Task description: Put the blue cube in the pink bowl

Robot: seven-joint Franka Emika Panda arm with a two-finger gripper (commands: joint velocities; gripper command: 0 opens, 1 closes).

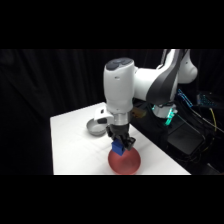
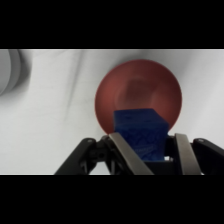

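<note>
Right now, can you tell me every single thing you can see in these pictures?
blue cube: one, deep blue, held between the fingers, hanging over the pink bowl.
pink bowl: one, salmon red, on the table's near part, right under the gripper.
grey bowl: one, grey, on the table behind the pink bowl, apart from it.
table: one, white, under both bowls.
cables and boxes: several, dark, off the table beside the arm's base; hard to tell more.
arm: one, white, reaching from the upper right.
gripper: one, black, fingers shut on the cube.
</note>
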